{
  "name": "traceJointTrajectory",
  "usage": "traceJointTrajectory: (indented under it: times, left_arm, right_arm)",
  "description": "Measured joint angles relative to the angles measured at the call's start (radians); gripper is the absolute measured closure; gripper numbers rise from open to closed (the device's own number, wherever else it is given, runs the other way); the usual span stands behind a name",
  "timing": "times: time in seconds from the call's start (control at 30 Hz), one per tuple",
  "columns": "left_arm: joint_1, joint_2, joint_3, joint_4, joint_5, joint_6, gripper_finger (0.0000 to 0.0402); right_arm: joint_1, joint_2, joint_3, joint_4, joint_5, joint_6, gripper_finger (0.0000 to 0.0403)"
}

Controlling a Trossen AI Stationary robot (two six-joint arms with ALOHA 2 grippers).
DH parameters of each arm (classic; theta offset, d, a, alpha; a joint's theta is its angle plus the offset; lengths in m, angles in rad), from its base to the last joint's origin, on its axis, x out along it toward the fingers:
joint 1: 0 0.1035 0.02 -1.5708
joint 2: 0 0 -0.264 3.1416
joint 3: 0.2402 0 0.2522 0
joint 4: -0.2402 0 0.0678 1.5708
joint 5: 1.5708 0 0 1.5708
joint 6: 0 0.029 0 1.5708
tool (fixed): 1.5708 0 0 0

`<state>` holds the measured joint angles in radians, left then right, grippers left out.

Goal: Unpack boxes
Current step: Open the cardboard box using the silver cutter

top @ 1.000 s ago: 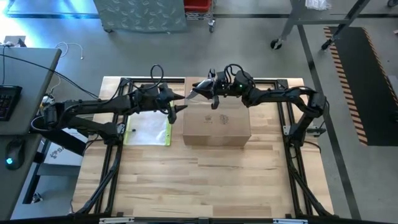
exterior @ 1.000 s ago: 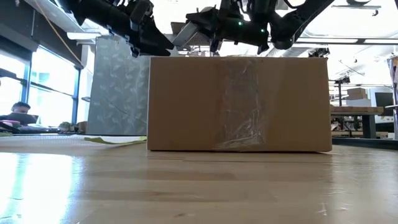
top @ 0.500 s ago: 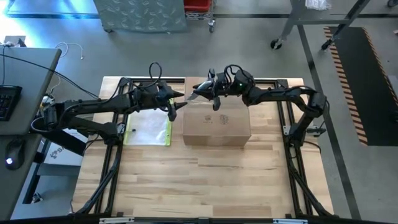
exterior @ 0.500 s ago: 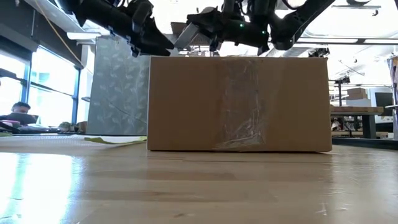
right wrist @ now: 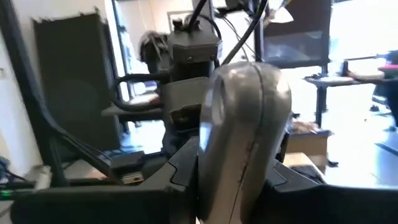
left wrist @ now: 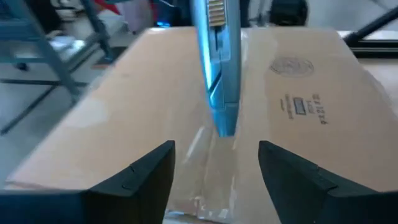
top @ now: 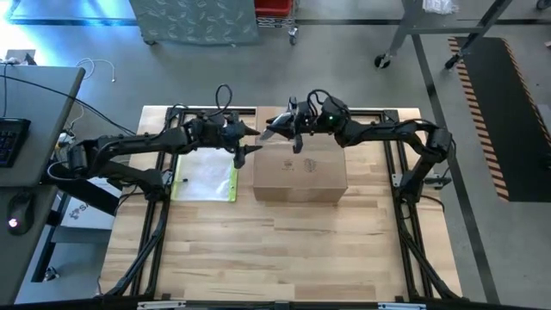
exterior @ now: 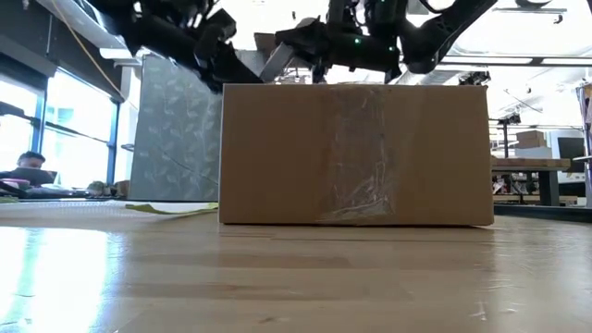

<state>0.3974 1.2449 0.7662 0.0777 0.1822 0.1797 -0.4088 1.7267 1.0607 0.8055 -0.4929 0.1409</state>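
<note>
Above the far left corner of the box, the left gripper (top: 244, 140) is held with its two dark fingers (left wrist: 140, 177) spread wide and empty, pointed along the top of the box (top: 300, 172) just beside its left edge. From the other side, the right gripper (top: 280, 131) is closed on a box cutter (right wrist: 239, 143), a smooth, rounded grey handle gripped between the pads, with a slim bluish metal blade end (left wrist: 217, 81) seen over the taped centre seam of the lid; whether the tip touches the tape cannot be told. The box is plain brown corrugated cardboard, rectangular and flat-topped, set in the middle of the far half of the pale wooden table, with wrinkled clear tape (exterior: 356, 153) run down its front face and small dark printed marks on top. To its left, a flat clear sleeve with a yellow edge (top: 207, 179) is laid on the table.
</note>
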Motion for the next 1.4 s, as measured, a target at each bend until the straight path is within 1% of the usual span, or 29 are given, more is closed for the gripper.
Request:
traceJointTrajectory:
  times: [0.07,0.2,0.33,0.47,0.67,0.9,1.07,1.23,1.4]
  left_arm:
    - [0.015,0.035,0.0,0.002,0.02,0.036,0.0169]
    - [0.038,0.091,0.0,0.009,0.029,0.111,0.0146]
    - [0.055,0.126,0.004,0.024,0.062,0.12,0.0132]
    - [0.065,0.133,0.005,0.02,0.087,0.099,0.0131]
    - [0.067,0.134,0.004,0.012,0.086,0.083,0.0131]
    - [0.067,0.135,0.003,0.008,0.088,0.06,0.0131]
    - [0.067,0.135,0.002,0.008,0.09,0.057,0.0131]
    - [0.068,0.136,0.001,0.006,0.113,0.056,0.0131]
    - [0.068,0.136,0.002,-0.02,0.121,0.057,0.0131]
  right_arm:
    - [0.006,0.0,0.0,-0.034,0.047,-0.036,0.0343]
    - [0.004,0.004,0.0,-0.083,0.103,-0.063,0.0343]
    - [0.003,0.046,-0.002,-0.068,0.108,-0.046,0.0343]
    - [0.011,0.073,-0.002,-0.002,0.103,-0.013,0.0343]
    - [0.019,0.077,-0.002,0.021,0.102,-0.01,0.0343]
    - [0.021,0.077,-0.002,-0.018,0.106,-0.05,0.0343]
    - [0.021,0.076,-0.002,-0.031,0.105,-0.052,0.0343]
    - [0.022,0.076,-0.002,-0.046,0.104,-0.052,0.0343]
    - [0.022,0.074,-0.002,-0.062,0.104,-0.044,0.0343]
